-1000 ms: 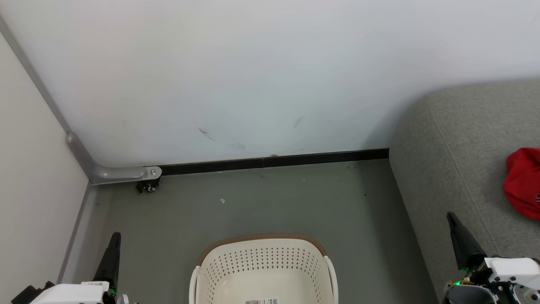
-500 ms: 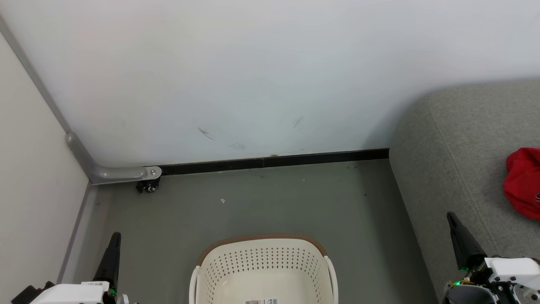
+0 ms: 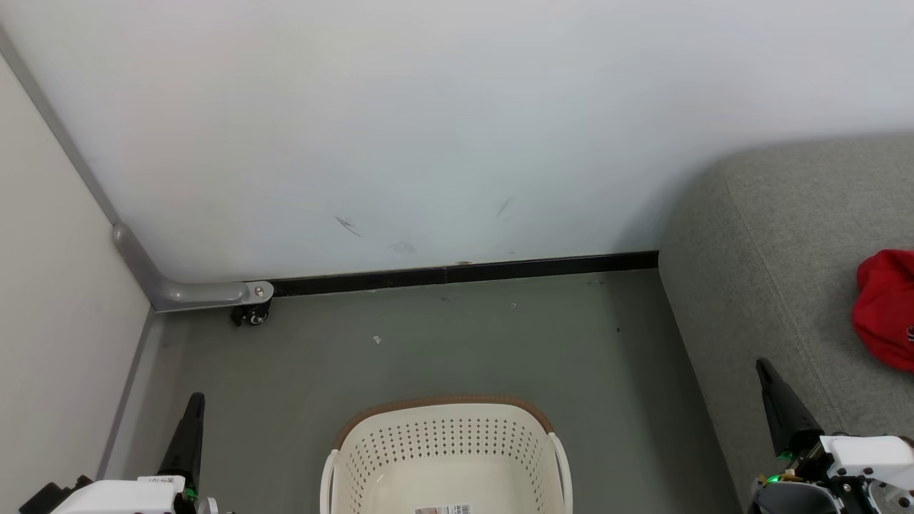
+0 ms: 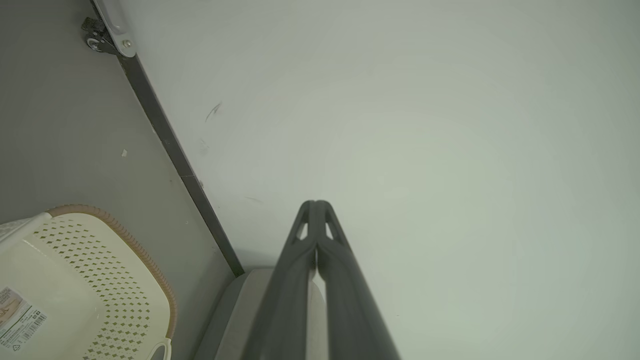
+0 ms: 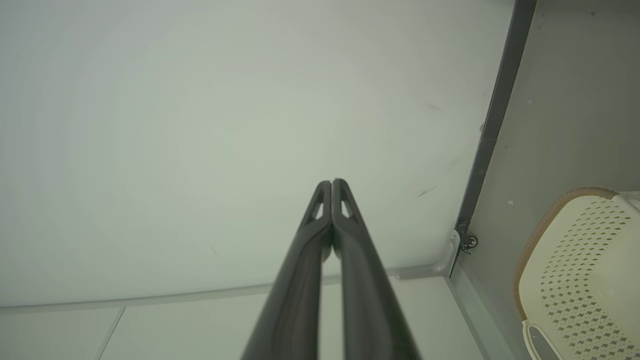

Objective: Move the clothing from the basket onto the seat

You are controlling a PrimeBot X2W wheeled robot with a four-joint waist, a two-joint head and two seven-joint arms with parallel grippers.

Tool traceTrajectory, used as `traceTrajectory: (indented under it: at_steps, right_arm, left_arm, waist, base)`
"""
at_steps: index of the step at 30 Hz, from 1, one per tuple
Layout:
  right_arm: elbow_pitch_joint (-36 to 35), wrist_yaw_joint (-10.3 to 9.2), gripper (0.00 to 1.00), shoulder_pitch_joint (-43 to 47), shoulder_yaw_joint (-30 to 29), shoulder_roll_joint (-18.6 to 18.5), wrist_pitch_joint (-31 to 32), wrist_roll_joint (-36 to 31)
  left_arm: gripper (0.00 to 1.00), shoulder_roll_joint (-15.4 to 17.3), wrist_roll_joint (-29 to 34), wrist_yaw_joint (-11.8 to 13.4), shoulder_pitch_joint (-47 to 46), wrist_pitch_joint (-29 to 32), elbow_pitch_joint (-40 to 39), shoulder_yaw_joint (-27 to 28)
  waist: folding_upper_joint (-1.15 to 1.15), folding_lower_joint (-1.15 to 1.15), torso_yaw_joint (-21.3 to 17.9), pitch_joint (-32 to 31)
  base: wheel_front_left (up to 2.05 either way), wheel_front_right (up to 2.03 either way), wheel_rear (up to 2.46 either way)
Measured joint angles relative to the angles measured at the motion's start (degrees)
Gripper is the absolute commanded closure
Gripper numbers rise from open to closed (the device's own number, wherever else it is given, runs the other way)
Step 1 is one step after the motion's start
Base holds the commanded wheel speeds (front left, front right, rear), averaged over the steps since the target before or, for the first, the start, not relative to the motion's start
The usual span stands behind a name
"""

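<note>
The left gripper [image 4: 316,206] was clenched, its two fingers pressed together with nothing between them, and it pointed toward the wall [image 3: 428,128]. The right gripper [image 5: 331,184] was closed in the same way and was also empty. In the head view each one stood low at its own side, apart from the basket [image 3: 443,401] between them on the floor [image 3: 457,335].

The clothing [image 3: 885,307] lay as a red heap on the seat [image 3: 771,250], well apart from the basket. I judge it light, soft and limp, not fragile. It would hang and stretch when lifted, and smooth fabric may slide out of a shallow grip. A raised fold on top of the heap seems the best place to pinch.

The frame edge cut the heap off, so I could not tell if it was one garment or two. The near part of the basket was cut off too. The part of its bottom that showed was bare except for a label [image 3: 443,510].
</note>
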Motion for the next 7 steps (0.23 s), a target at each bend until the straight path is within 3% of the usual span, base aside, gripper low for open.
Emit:
traceTrajectory:
  at_steps: [7]
  right_arm:
    - [0.00, 0.00, 1.00, -0.01, -0.02, 0.04, 0.00, -0.08]
  left_arm:
    - [1.00, 0.00, 0.00, 0.00, 0.00, 0.00, 0.00, 0.00]
  waist:
    - [0.00, 0.00, 0.00, 0.00]
  base:
    - [0.00, 0.00, 0.00]
